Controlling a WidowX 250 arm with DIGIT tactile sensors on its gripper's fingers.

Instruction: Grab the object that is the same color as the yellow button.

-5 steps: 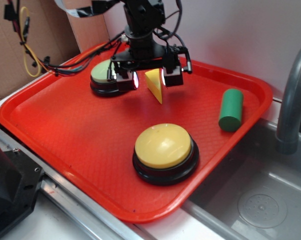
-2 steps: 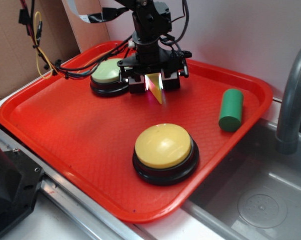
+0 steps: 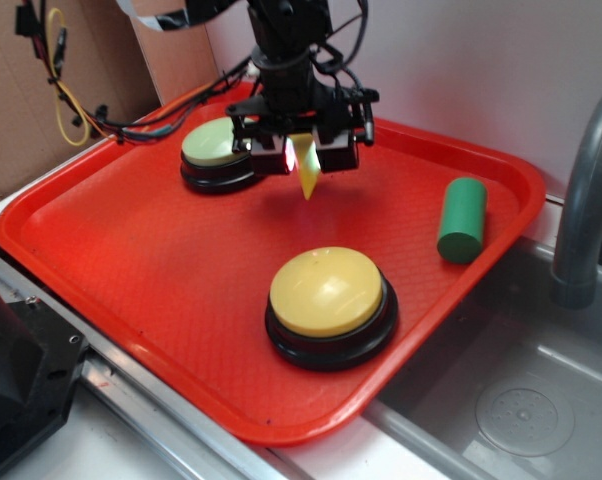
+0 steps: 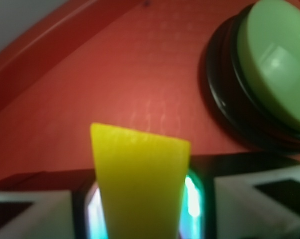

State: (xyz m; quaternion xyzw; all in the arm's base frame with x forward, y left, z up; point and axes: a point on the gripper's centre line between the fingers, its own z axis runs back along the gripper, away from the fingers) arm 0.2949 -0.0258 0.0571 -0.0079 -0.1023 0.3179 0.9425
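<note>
Gripper (image 3: 304,152) first: its two fingers are clamped on the yellow wedge (image 3: 307,172), one at each flat side, and I see the block hanging point-down with its tip clear of the red tray (image 3: 131,250), a faint shadow on the tray floor below it; much of the wedge shows between the fingers in the exterior view, and its tip shows below them; from the wrist view the wedge (image 4: 140,186) fills the lower middle of the picture, close and soft in focus, cut off by the bottom edge, with the finger pads (image 4: 192,206) glowing pale at each side and the fingers themselves blurred; the arm above runs out of the top of the exterior view; just beside the gripper, at the tray's far end, sits the pale green button (image 3: 217,147) on its black base, partly covered by the fingers, and in the wrist view it is clipped by the right edge (image 4: 272,62); nearer the camera the yellow button (image 3: 327,292) stands in full view, well apart from the wedge; the green cylinder (image 3: 462,219) lies near the tray's right rim; a grey tap (image 3: 586,190) is cropped at the right, over a sink (image 3: 501,400).
</note>
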